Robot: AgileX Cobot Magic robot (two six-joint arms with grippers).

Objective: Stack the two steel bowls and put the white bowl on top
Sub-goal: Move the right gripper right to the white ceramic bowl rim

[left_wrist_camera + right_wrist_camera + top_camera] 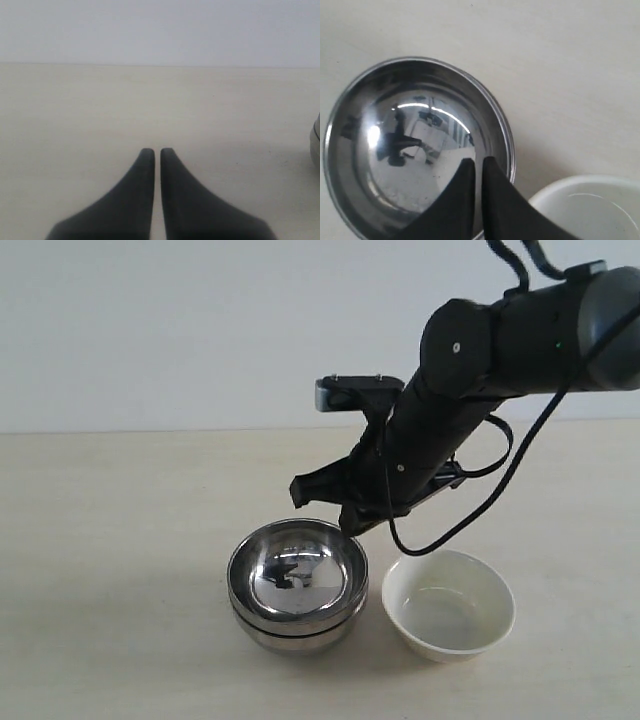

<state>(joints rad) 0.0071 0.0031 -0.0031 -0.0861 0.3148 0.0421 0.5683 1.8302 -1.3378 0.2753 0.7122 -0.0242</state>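
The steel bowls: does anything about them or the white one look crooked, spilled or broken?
Nothing stands out. The two steel bowls sit nested with level rims, and the white bowl stands upright and empty beside them. No spill or dent shows.

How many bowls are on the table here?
3: the upper steel bowl sits nested in the lower steel bowl, and the white bowl stands just right of them.

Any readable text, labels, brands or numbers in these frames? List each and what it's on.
None readable. The steel bowls show only mirror reflections, the white bowl is plain, and the right arm carries small dots but no legible marking.
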